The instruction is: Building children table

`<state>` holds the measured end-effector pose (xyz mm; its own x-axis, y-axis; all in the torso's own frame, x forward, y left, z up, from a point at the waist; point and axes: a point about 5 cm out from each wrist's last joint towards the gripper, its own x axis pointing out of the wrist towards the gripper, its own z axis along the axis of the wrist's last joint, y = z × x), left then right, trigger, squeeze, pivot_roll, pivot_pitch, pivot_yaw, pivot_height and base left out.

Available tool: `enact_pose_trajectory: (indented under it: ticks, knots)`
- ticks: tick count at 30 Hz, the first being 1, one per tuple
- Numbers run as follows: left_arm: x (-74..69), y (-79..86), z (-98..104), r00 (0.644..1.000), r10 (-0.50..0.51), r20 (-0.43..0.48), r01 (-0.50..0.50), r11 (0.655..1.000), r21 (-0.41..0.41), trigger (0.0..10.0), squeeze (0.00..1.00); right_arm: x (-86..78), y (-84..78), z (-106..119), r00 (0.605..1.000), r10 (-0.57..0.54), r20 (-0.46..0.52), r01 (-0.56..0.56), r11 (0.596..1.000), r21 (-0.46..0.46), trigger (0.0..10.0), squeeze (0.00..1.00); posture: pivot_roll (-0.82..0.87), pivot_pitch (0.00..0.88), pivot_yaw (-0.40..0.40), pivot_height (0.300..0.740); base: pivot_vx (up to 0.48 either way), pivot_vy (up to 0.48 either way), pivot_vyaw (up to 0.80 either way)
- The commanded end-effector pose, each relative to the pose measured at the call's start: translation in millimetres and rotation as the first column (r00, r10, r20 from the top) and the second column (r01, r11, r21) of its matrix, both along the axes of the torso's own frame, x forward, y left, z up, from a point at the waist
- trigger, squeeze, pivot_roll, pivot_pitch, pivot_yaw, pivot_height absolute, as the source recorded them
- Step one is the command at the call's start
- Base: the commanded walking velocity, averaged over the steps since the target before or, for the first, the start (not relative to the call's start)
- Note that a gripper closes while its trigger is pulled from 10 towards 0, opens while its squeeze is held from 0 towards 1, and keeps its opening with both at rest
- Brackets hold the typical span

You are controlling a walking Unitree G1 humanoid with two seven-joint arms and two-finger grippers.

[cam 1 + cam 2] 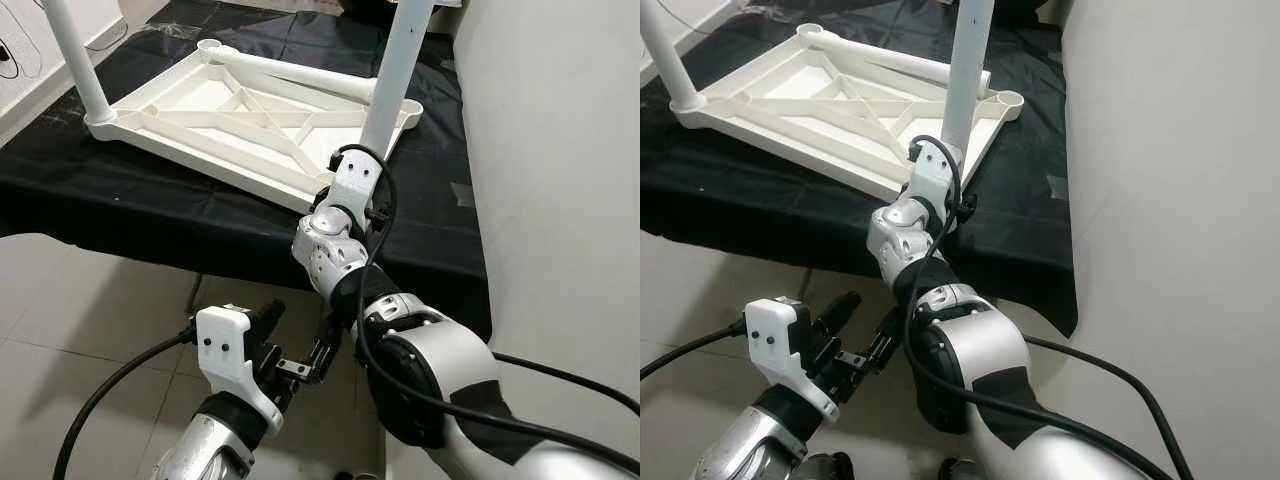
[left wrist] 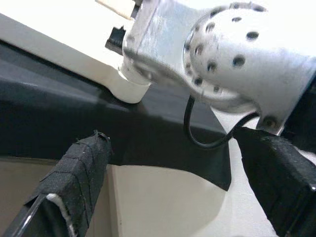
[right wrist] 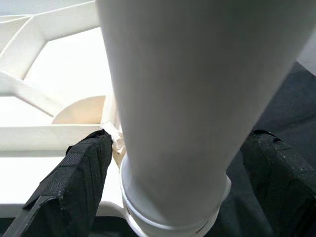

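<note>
From the left eye view, the white plastic children's table (image 1: 250, 120) lay upside down on a black cloth (image 1: 120, 200) over the tabletop, its ribbed underside facing up, one leg (image 1: 398, 70) standing at the near right corner, another leg (image 1: 75, 60) at the left and a loose leg (image 1: 290, 75) lying along the far edge. The right gripper (image 1: 372, 160) reached up to the base of the near right leg, while the left gripper (image 1: 305, 350) was held above tabletop height over the tiled floor (image 1: 90, 310). In the left wrist view its taped fingers (image 2: 81, 168) stood wide apart with nothing between them. In the right wrist view the right gripper's fingers (image 3: 74, 168) flanked the smooth, tapering leg on both sides, spread about it; whether they pressed it I could not tell. To seat it well, the leg should probably be kept square to its round socket and turned or pushed evenly.
</note>
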<state>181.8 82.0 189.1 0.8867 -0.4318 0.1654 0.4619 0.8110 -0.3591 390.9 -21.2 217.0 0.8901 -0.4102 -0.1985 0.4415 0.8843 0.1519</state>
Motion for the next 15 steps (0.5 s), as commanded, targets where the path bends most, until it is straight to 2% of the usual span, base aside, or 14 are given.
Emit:
enact_pose_trajectory:
  ticks: [1,11,15]
  knots:
    - [-0.2,-1.0,-3.7,1.0,-0.007,-0.012,0.007,1.0,0.004,10.0,0.0,-6.1,8.2,-15.4,0.998,0.032,-0.045,-0.032,0.999,-0.015,10.0,0.0,0.08,0.156,-0.074,0.74,0.0,0.0,0.0]
    - [1.4,1.6,-4.0,1.0,-0.002,-0.004,0.002,1.0,0.008,10.0,0.0,-7.7,1.2,-26.3,0.998,0.032,-0.058,-0.034,0.998,-0.044,10.0,0.0,0.07,0.142,-0.066,0.74,0.0,0.0,0.0]
    - [2.5,1.4,-3.8,1.0,-0.003,0.001,0.003,1.0,0.01,10.0,0.0,-8.9,1.4,-30.7,0.995,0.07,-0.067,-0.073,0.996,-0.047,10.0,0.0,0.07,0.134,-0.062,0.74,0.0,0.0,0.0]
